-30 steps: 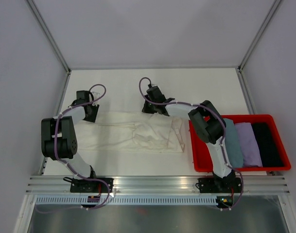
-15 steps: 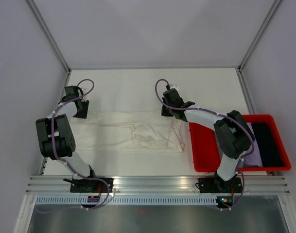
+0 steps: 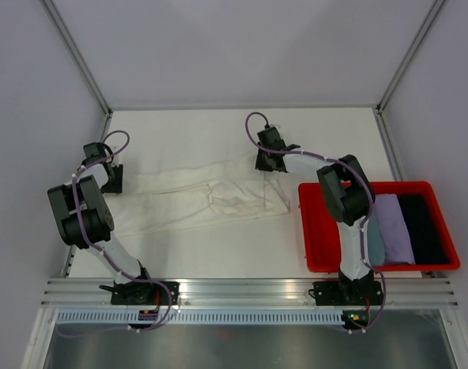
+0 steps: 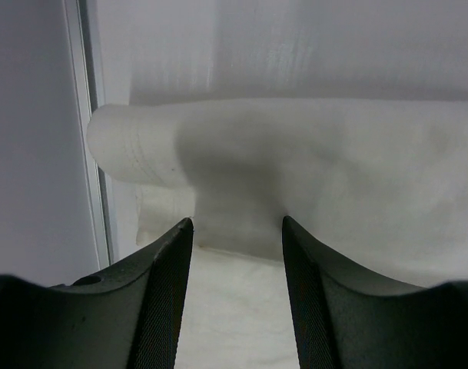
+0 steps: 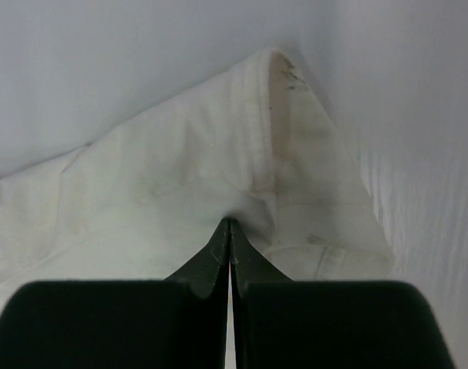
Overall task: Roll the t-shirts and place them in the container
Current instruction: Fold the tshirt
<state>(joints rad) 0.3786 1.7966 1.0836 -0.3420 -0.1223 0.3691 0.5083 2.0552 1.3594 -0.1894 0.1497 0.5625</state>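
Across mid-tabletop [image 3: 218,134], the cream t-shirt [image 3: 195,196] lies stretched between 2 arms. The right end effector [image 5: 230,224] is pressed together, resting on the cloth. The left end effector [image 4: 237,227] is spread at a folded edge. This is likely the flattening step; next, the left must close on cloth before rolling.

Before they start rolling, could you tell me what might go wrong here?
The left fingers stand apart at a fold of the shirt, so it may slip free. The right fingers only press on the cloth, which could shift. The bin lies close and may snag it.
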